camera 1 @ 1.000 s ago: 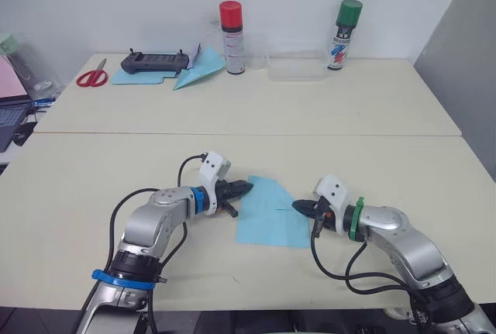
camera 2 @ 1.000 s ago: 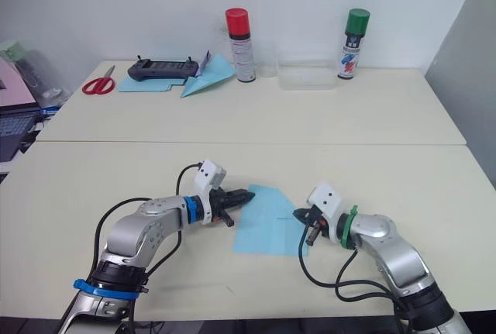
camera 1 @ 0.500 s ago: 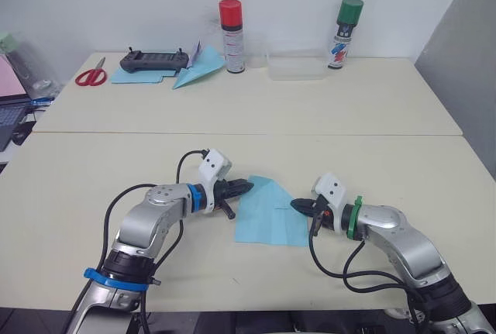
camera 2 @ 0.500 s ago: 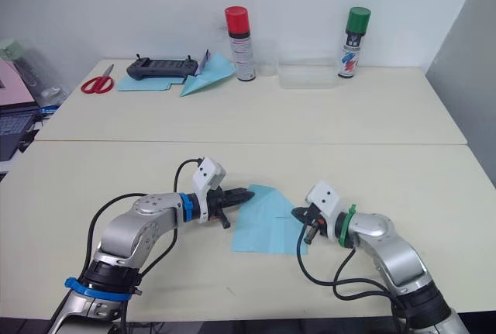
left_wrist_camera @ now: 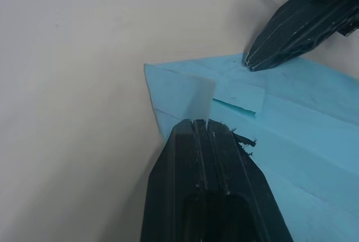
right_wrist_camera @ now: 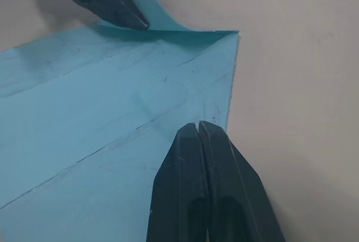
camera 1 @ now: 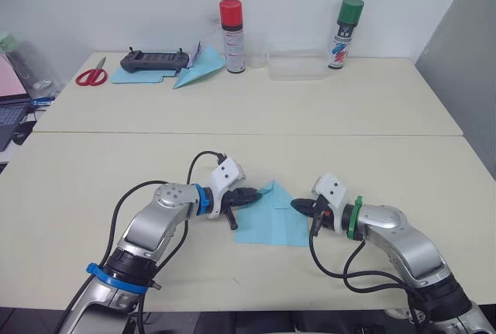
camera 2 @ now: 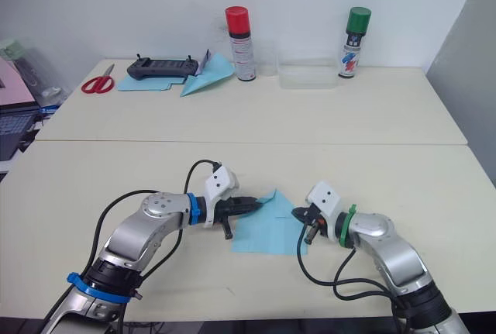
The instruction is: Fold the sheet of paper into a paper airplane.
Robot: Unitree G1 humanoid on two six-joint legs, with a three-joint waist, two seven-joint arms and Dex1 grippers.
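Note:
The sheet of paper (camera 1: 273, 219) is light blue with crease lines and lies flat near the table's front edge, between my two grippers. My left gripper (camera 1: 254, 194) is shut on the sheet's far-left corner. That corner is lifted and curled over toward the middle, as the left wrist view shows where the pinched flap (left_wrist_camera: 197, 97) rises from the fingertips. My right gripper (camera 1: 296, 205) is shut, its tip resting on the sheet's right side near a crease (right_wrist_camera: 112, 141). The paper airplane is not formed; the sheet is mostly flat.
On the far table stand a red-capped spray can (camera 1: 231, 28), a green-capped can (camera 1: 346, 33) and a clear box (camera 1: 296, 67). A black controller (camera 1: 153, 60), red scissors (camera 1: 91, 77), another blue paper dart (camera 1: 198, 69) and a flat blue sheet (camera 1: 133, 77) lie far left.
My left gripper has moved right, toward the right gripper, carrying the sheet's far-left corner up and over. The right gripper has stayed in place on the paper.

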